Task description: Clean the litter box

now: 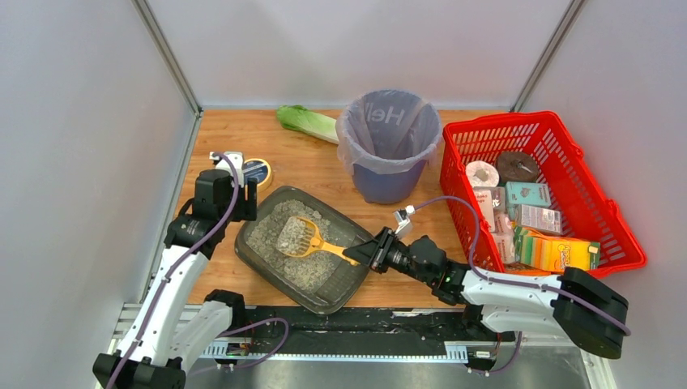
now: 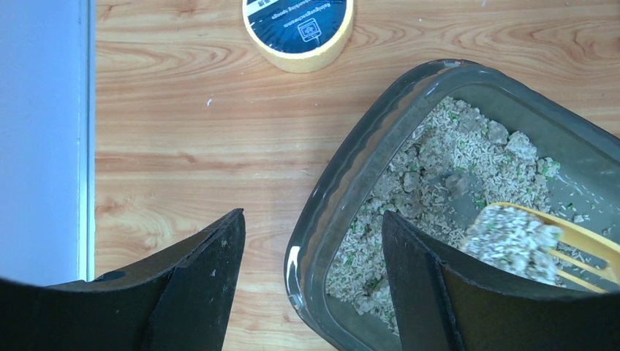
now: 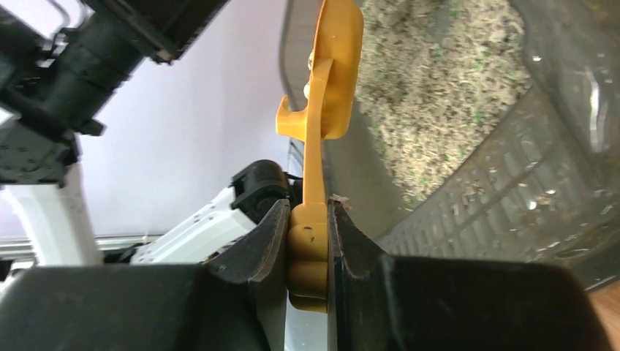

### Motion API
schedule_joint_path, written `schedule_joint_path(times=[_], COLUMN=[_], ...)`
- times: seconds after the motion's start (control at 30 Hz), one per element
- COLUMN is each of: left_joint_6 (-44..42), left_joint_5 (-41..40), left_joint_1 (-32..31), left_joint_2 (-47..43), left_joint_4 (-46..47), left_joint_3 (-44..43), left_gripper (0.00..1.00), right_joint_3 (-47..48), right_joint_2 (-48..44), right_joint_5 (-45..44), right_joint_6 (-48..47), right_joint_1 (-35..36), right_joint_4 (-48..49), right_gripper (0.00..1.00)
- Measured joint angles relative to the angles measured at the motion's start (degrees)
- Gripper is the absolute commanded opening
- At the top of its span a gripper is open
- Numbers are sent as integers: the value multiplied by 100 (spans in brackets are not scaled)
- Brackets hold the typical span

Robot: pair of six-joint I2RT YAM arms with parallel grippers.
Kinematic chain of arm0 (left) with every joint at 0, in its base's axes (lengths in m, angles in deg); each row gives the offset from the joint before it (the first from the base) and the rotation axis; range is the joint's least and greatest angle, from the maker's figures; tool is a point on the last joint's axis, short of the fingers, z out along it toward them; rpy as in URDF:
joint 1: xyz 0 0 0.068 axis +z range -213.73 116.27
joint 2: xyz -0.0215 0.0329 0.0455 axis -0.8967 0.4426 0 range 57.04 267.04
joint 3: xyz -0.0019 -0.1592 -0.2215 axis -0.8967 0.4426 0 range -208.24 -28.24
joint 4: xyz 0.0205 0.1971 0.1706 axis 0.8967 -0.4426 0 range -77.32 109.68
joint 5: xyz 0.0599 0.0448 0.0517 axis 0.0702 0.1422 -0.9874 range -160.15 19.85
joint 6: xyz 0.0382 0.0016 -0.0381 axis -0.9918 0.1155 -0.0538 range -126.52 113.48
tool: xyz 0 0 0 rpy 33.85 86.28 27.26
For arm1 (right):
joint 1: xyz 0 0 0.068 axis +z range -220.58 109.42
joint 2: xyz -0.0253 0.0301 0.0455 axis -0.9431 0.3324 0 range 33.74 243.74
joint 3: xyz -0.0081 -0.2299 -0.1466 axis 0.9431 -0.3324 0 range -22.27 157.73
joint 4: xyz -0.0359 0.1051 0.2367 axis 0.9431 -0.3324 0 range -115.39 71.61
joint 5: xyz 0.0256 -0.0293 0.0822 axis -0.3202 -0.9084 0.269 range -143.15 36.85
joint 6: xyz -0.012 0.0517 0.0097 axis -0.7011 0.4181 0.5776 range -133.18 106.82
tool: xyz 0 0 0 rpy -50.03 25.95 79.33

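The litter box (image 1: 250, 250) is a dark grey tray of grey-beige litter at the centre-left of the table. My left gripper (image 2: 313, 216) is open and straddles the box's far-left rim (image 2: 343, 183), one finger over the table, the other over the litter, not touching it. In the top view it (image 1: 240, 209) sits at that corner. My right gripper (image 3: 307, 208) is shut on the handle of a yellow scoop (image 1: 304, 237). The slotted scoop head holds litter clumps (image 2: 515, 241) just above the litter. The scoop (image 3: 333, 73) is seen edge-on in the right wrist view, over the box's ribbed wall (image 3: 512, 197).
A purple bag-lined bin (image 1: 389, 142) stands behind the box. A red mesh basket (image 1: 502, 120) of packaged goods is at the right. A lettuce (image 1: 306, 121) lies at the back. A tape roll (image 1: 258, 172) (image 2: 298, 33) sits behind the left gripper. Walls close in left, right and back.
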Motion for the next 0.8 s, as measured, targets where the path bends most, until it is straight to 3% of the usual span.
schedule_joint_path(times=[0.4,0.8], left_joint_6=[20,22], left_joint_5=[-232,-267], left_joint_1=[0,0], left_joint_2=[-262,-240], left_joint_4=[114,118], left_joint_3=[105,109], left_gripper=[78,78], right_joint_3=[-682,-483], right_joint_2=[-262,-885], right_joint_5=[-284,-431], right_joint_6=[341,103], right_joint_1=[162,199], right_joint_4=[811,820], right_gripper=[0,0])
